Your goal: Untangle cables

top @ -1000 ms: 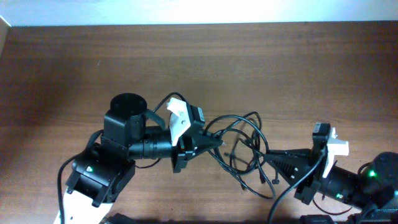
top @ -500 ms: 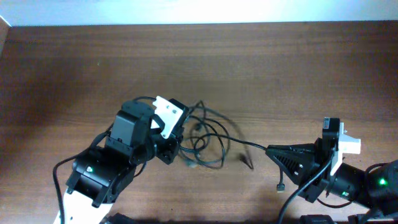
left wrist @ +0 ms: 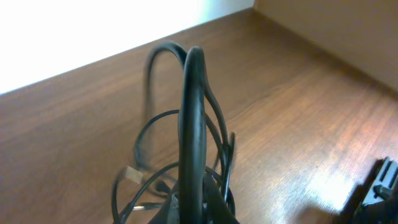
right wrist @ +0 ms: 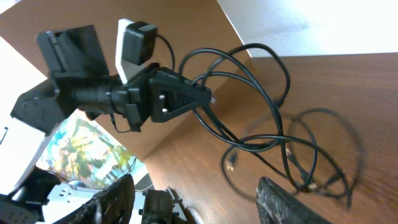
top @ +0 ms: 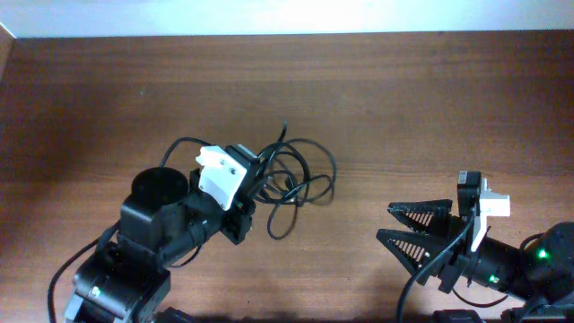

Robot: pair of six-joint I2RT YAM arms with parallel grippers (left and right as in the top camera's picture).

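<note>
Your left gripper clamps the cables; their loops lie well ahead of your right gripper's spread, empty fingers.

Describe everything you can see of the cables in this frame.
The cables are thin, black, flexible cords, seemingly rubber-sheathed, tangled into several overlapping loops. The left end effector is shut on the bundle's left side, holding some loops raised, while others hang above the brown wooden table. One loose end points toward the far edge. The open right end effector is apart from them.
</note>
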